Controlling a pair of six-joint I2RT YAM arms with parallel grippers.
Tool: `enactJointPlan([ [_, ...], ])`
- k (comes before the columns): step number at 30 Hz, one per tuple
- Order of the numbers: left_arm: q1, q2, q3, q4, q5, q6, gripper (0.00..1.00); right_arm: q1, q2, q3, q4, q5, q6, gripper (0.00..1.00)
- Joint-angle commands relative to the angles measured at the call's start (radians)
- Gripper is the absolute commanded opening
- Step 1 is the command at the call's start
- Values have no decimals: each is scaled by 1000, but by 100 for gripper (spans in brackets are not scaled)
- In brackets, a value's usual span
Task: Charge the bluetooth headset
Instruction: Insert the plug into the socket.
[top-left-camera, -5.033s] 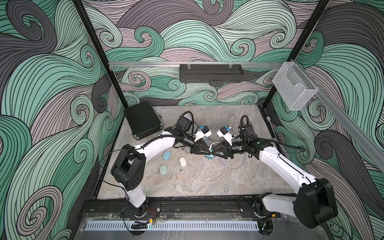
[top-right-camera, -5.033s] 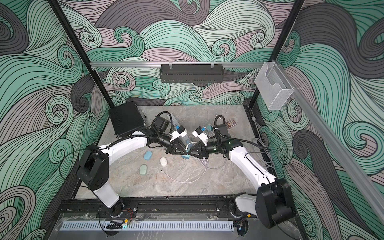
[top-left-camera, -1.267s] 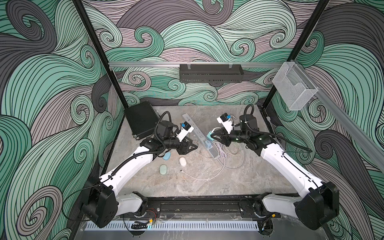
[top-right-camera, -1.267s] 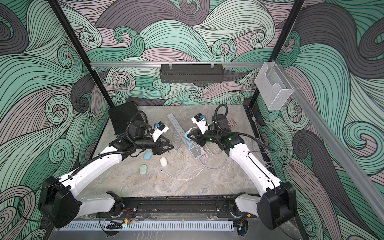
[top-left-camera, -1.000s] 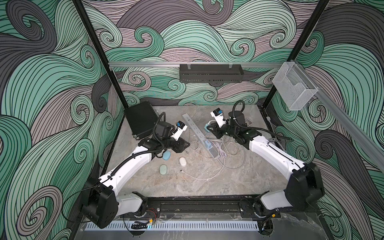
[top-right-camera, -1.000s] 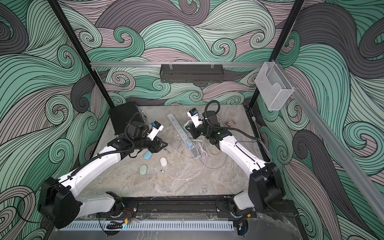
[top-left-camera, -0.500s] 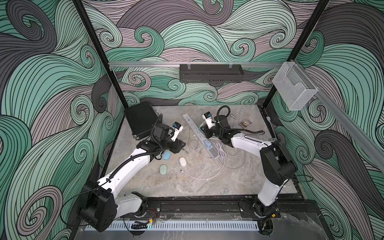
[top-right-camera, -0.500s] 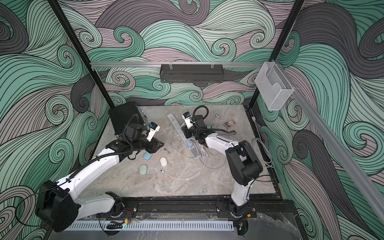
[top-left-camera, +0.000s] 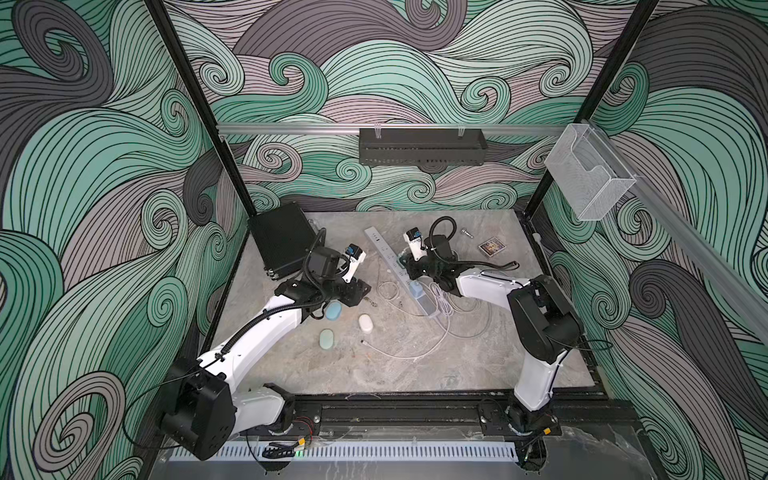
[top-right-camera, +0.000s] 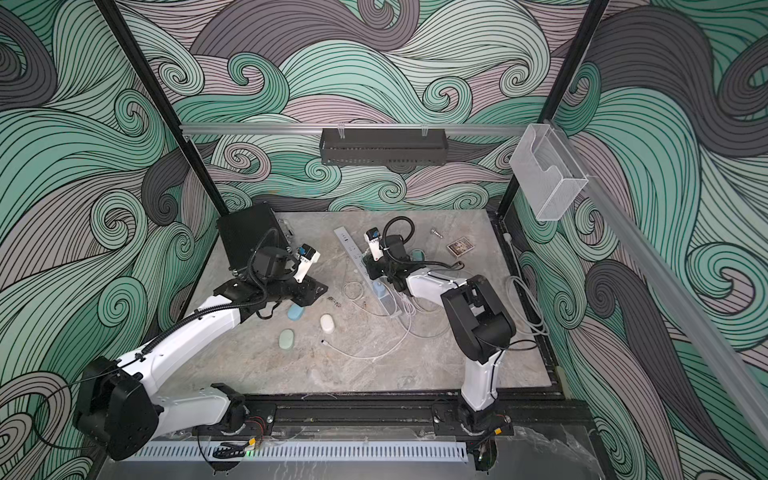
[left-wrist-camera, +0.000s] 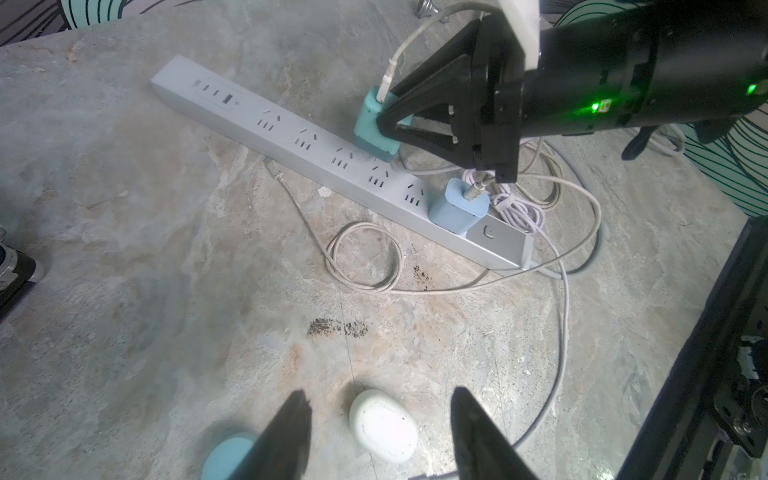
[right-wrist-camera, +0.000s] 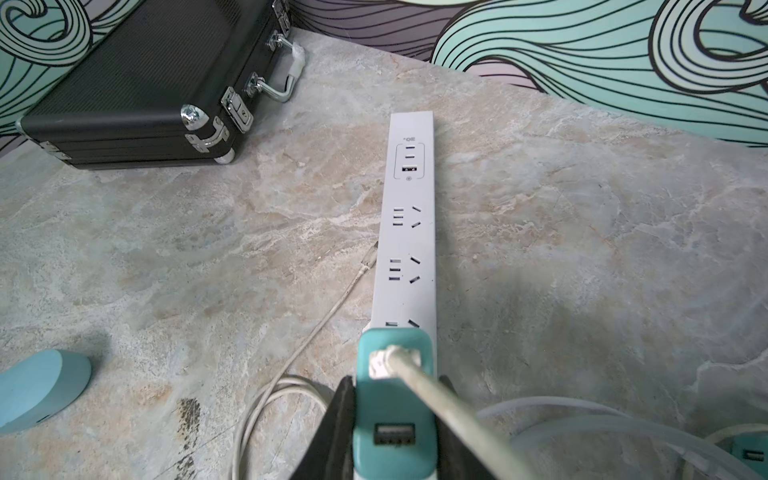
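1. The right end effector (right-wrist-camera: 391, 417) was clamped on the teal adapter (left-wrist-camera: 368, 124), which had a white cable (left-wrist-camera: 399, 54) plugged into its top. It held the adapter above the power strip (left-wrist-camera: 249, 112) near a middle socket. The prongs were not yet seated.
2. The step in hand, as I read it, was getting that adapter powered. The next move called for a straight, square push into the slots. After that, the cable's free end would have to go to the headset's case.
3. The left end effector (left-wrist-camera: 380, 415) was open and empty, its jaws spread well above the white case (top-left-camera: 365, 323). The blue case (top-left-camera: 333, 311) lay near it, and the green case (top-left-camera: 326, 338) sat near them on the bench (top-left-camera: 415, 374). The headset was presumably in one of these three, but which one could not be told.
4. A blue adapter (left-wrist-camera: 457, 208) already sat plugged in at the strip's switch end, with a lilac cable (left-wrist-camera: 515, 212) bundled beside it. A black case (right-wrist-camera: 137, 70) sat in the back corner. A small card (top-left-camera: 491, 247) and a screw (top-left-camera: 467, 233) lay well apart from the action.
5. The hazard was the cabling. A cable loop (left-wrist-camera: 365, 257) lay beside the strip, and a loose plug (top-left-camera: 363, 342) rested near the white case. Either could snag a finger or drag a case on the reach.
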Motion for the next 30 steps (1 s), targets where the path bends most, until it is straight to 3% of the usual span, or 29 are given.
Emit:
enactJointPlan([
  [1, 6, 6, 33, -5, 2, -8, 54, 8, 7, -16, 34, 5, 32, 2],
  [18, 7, 2, 33, -10, 0, -6, 54, 35, -12, -93, 25, 92, 55, 2],
  [30, 11, 2, 36, -13, -3, -3, 54, 35, 42, -84, -44, 46, 15, 2],
])
